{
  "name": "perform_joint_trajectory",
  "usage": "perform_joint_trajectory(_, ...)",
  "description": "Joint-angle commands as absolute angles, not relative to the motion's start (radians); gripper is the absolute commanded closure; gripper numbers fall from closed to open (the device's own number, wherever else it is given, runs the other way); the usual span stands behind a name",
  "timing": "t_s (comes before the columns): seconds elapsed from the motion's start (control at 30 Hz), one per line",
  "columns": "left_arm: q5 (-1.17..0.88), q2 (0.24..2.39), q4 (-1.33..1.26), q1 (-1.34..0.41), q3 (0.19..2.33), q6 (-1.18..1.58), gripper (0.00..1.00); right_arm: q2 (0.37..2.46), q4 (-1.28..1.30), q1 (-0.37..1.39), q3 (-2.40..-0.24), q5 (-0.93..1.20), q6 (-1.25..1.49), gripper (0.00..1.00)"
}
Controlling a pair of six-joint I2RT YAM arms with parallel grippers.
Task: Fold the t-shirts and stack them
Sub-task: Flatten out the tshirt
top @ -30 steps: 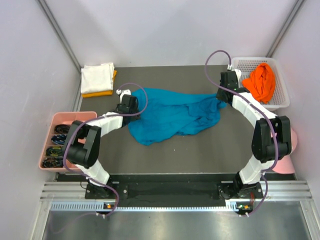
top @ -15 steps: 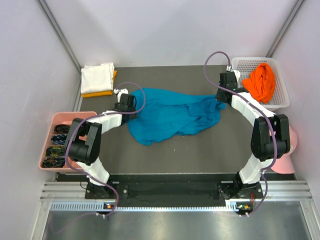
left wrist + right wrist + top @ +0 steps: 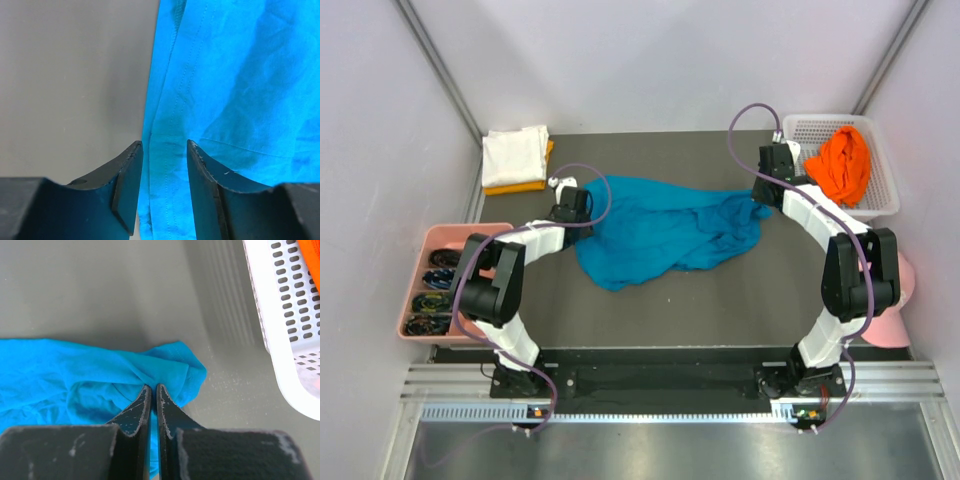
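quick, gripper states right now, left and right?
Left gripper: jaws open, astride the edge of the teal-blue t-shirt, not clamped.
Right gripper: jaws shut on a corner of the same shirt.

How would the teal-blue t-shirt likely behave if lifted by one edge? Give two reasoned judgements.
Probably floppy: the teal-blue t-shirt lies crumpled in soft folds, so it would likely sag from any pinch. Likely light and thin: it bunches into a small wrinkle at the shut right gripper.
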State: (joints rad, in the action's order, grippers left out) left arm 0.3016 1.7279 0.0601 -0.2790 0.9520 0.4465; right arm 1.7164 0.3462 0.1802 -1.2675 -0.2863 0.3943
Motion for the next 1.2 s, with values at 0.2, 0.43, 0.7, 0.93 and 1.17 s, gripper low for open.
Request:
perform_joint_trajectory(0.2, 0.298, 1.747, 0.029, -0.276, 0.98, 0.457, 0.61, 1.721, 0.348, 0.175, -1.292, -0.295, 0.388, 1.0)
perform_joint_trajectory(0.43, 0.304, 1.756, 0.034, -0.276, 0.982, 0.456, 0.64, 1.724, 0.353, 0.175, -1.292, -0.301, 0.387, 1.0)
perform_joint_trajectory(0.7, 0.316, 1.763, 0.032, -0.276, 0.979, 0.453, 0.78, 1.727, 0.354, 0.175, -1.292, -0.298, 0.387, 1.0)
perform_joint_trajectory(0.93, 0.325, 1.763, 0.035, -0.276, 0.982, 0.449, 1.0, 1.73, 0.356, 0.175, -1.292, -0.301, 0.388, 1.0)
perform_joint_trajectory(1.17, 0.35, 1.72, 0.052, -0.276, 0.985, 0.437, 1.0, 1.756, 0.38, 0.175, -1.304, -0.295, 0.396, 0.9)
